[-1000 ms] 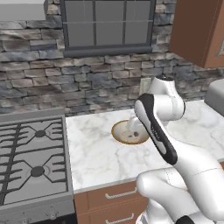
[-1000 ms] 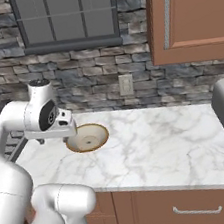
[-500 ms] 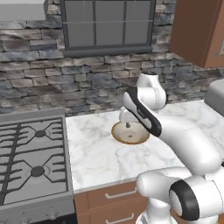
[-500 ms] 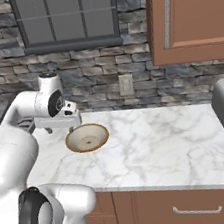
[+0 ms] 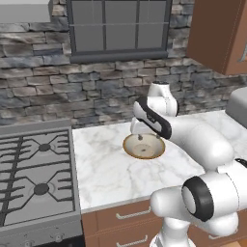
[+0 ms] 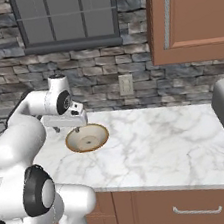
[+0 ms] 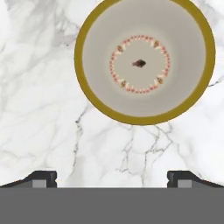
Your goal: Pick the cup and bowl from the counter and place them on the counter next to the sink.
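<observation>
Two fingertips of my gripper (image 7: 112,177) stand spread wide, holding nothing, above the bowl (image 5: 144,146) on the counter (image 5: 111,166) beside the stove (image 5: 34,173). Its rim sits off my centreline; I judge that closing from here could clip and tip it.

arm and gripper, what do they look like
The arm is glossy white with rounded, bulbous segments and black bands at the joints. The gripper has a white boxy hand with two small dark finger tips. No cables show.
</observation>
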